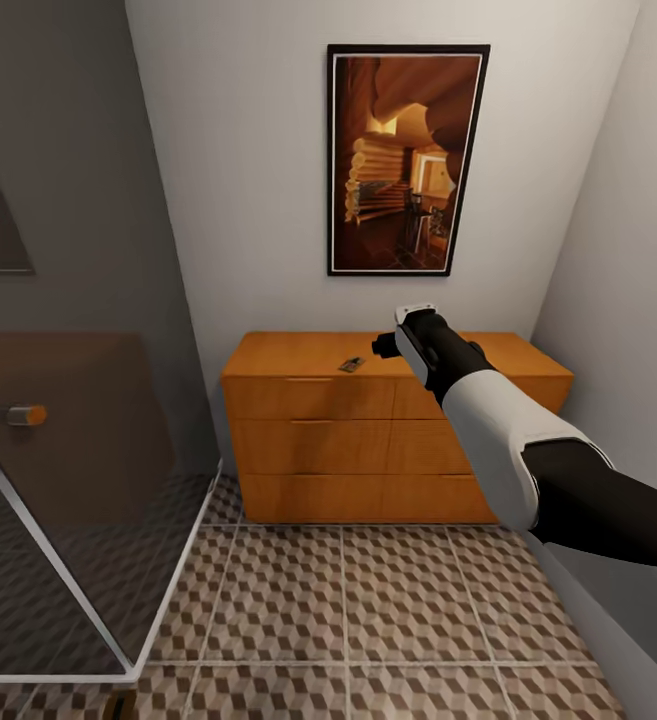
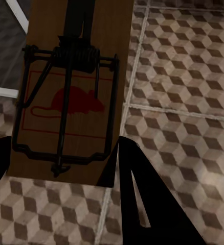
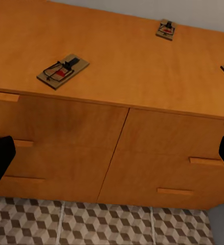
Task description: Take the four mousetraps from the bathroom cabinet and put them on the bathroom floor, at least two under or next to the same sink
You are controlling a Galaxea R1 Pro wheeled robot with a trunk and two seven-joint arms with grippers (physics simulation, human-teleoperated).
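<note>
Left pincer [image 2: 66,168] pinches a mousetrap [image 2: 71,92]; right pincer [image 3: 112,153] spread before cabinet [image 3: 112,132].

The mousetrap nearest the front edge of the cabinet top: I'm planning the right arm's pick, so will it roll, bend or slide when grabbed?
The flat rectangular brown wooden mousetrap probably stays stiff and won't roll, being a board lying flat. It may skid on the smooth orange-brown wooden cabinet top if nudged. Its thin dark wire parts look easy to snag.

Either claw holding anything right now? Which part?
Left claw grips a mousetrap across one short end of its board, over the bathroom floor. Right claw is open, holding nothing.
</note>
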